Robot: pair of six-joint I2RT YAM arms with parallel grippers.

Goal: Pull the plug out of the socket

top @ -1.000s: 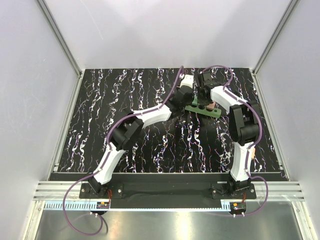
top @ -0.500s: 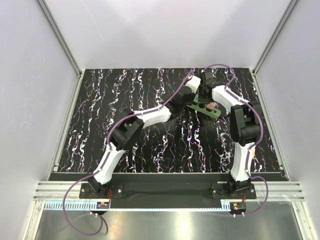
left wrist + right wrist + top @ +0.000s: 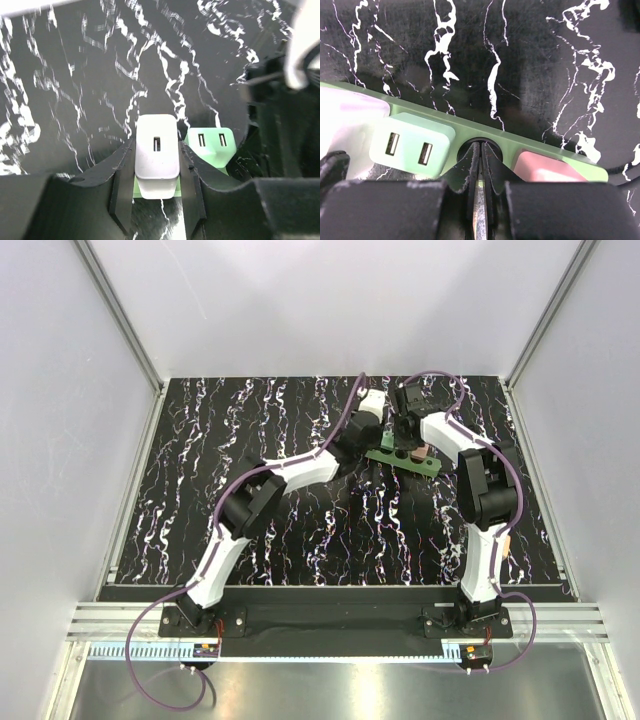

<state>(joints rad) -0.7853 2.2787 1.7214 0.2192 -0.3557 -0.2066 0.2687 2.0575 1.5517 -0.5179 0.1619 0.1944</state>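
Black, white-veined table (image 3: 200, 500) carries both arms from their bases at the near edge out to its far right part, where the green socket strip (image 3: 428, 467) lies flat at a slight slant. At the strip's left end the left gripper (image 3: 156, 150) is clamped on the white plug (image 3: 156, 135), with a dark finger (image 3: 122, 170) pressed against each side. The plug stands on the strip, whose green shows just beneath it. Just beside it sits a pale green adapter (image 3: 210, 145) with two slots. Next along the row, the right gripper (image 3: 480, 150) has its fingers drawn almost together around nothing, tips at a round black hole (image 3: 495, 147) in the strip. A pink plug (image 3: 542, 170) sits just past that hole.
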